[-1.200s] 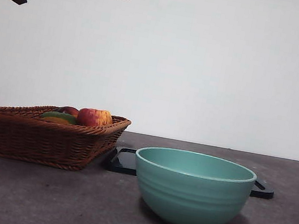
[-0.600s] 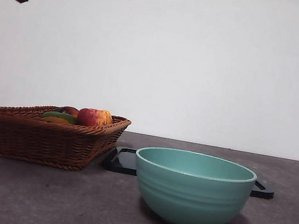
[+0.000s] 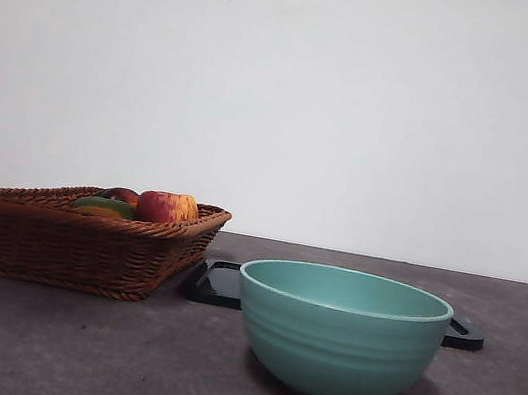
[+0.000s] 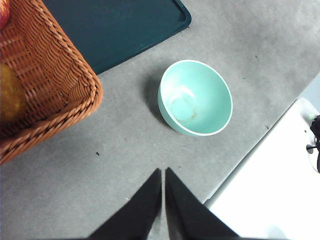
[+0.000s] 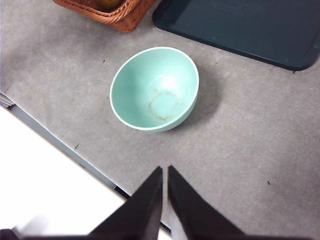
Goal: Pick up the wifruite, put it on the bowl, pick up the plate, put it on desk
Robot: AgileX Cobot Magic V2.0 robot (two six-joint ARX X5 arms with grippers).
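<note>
No writing readable anywhere; left gripper (image 4: 163, 172) and right gripper (image 5: 165, 171) hover, jaws together, bowl (image 3: 340, 332) at twelve o'clock.

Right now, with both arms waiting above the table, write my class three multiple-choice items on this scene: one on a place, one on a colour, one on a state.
1. Where does the dark tray lie in the front view?
A. behind the bowl
B. inside the basket
C. on top of the bowl

2. What colour is the bowl?
A. red
B. teal-green
C. white

3. What is inside the bowl?
A. an apple
B. nothing
C. a spoon

Answers:
1. A: the tray's ends show past both sides of the bowl, farther back on the desk, beside the wicker basket.
2. B: its ribbed outside and inside are teal-green in all views.
3. B: both wrist views look into it and show a bare bottom; the left gripper and right gripper hang above, jaws together, holding nothing.
</note>
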